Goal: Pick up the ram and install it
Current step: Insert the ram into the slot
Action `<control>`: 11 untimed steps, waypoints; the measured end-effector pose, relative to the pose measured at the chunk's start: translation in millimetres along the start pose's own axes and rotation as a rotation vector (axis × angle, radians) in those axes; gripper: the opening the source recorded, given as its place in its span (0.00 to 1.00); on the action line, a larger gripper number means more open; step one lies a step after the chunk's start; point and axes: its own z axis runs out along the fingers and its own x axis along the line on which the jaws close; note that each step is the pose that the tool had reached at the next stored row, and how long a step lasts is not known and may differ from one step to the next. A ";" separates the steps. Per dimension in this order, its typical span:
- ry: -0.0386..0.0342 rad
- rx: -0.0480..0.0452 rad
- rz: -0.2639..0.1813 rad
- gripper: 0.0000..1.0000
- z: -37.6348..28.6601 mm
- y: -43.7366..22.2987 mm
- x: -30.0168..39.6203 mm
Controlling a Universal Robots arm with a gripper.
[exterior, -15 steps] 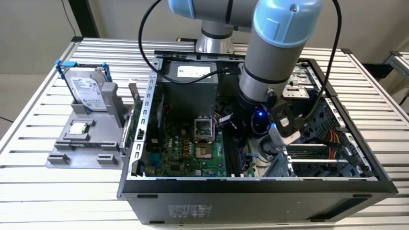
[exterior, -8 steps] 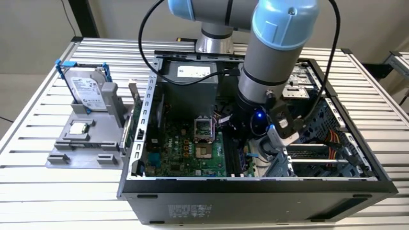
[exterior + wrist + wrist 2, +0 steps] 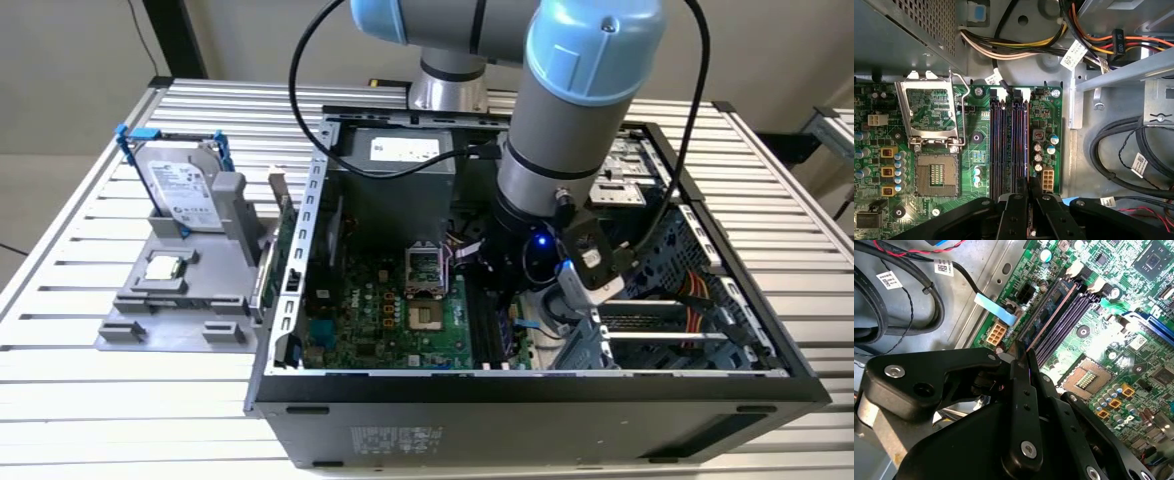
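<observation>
While the gripper (image 3: 1029,187) is pinching so thin a stick by its middle, the main risk is tilting: if the ram (image 3: 1049,312) is leaning off the line of its slot, pressing could be jamming it half-seated or stressing the motherboard (image 3: 979,120). The white latches (image 3: 1021,92) at the slot's far end, upper centre of the first wrist view, could also be blocking it if they are not sitting open. I cannot tell whether the stick is fully down.

The fingers (image 3: 1021,385) are standing drawn narrow, nearly together, and appear to be gripping the ram's middle. The ram is running edge-on from the frame's centre toward the upper right in the second wrist view, along the outermost memory slot, beside the bare processor socket (image 3: 936,175).
</observation>
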 end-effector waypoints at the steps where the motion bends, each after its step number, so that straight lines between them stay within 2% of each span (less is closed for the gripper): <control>1: 0.0000 0.0000 0.000 0.00 0.0 0.0 0.0; 11: 0.0000 0.0000 0.003 0.00 0.0 0.0 0.2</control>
